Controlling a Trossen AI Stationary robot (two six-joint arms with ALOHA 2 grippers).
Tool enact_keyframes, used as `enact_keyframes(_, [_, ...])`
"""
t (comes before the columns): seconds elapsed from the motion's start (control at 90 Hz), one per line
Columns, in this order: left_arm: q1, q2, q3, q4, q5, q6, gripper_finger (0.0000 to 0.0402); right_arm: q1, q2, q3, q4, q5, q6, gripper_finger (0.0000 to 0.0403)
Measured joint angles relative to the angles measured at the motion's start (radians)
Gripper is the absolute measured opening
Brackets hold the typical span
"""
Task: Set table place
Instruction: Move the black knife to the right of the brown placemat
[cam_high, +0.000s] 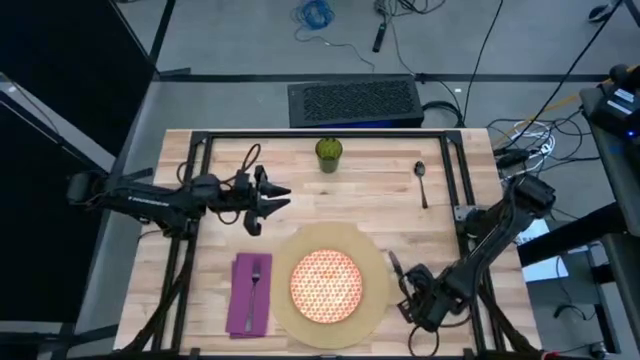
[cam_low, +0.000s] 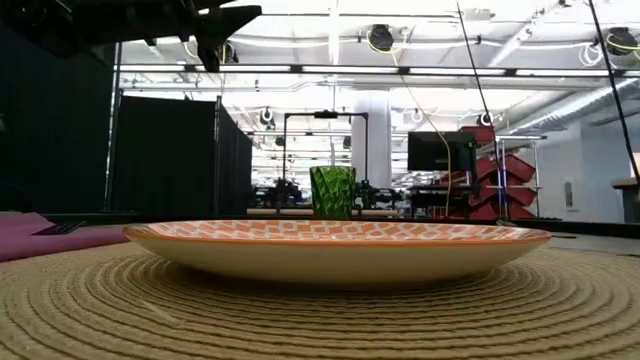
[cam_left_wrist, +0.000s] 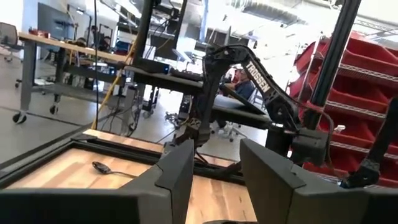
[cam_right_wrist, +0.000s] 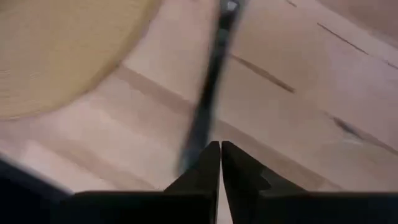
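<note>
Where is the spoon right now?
In the high view the spoon lies alone on the bare table toward the far right, right of the green cup and well beyond the mat.

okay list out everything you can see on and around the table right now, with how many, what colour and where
table: one, pale wood, black rails, under everything
mat: one, tan, round, near edge centre
plate: one, orange-and-white, on the mat
napkin: one, purple, left of the mat
fork: one, metal, on the napkin
knife: one, dark, right of the mat
spoon: one, metal, far right
cup: one, green, far centre
left gripper: open, raised above the table's left
right gripper: shut on the knife
</note>
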Motion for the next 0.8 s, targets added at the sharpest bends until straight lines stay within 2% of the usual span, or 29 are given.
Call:
enact_keyframes(0.333, [-0.002, 0.000, 0.000, 0.006, 0.000, 0.000, 0.0118, 0.004, 0.110, 0.002, 0.105, -0.060, 0.014, 0.0000])
enact_keyframes(0.8, [-0.002, 0.000, 0.000, 0.005, 0.000, 0.001, 0.0118, -0.075, 0.120, 0.003, 0.137, -0.067, -0.106, 0.0000])
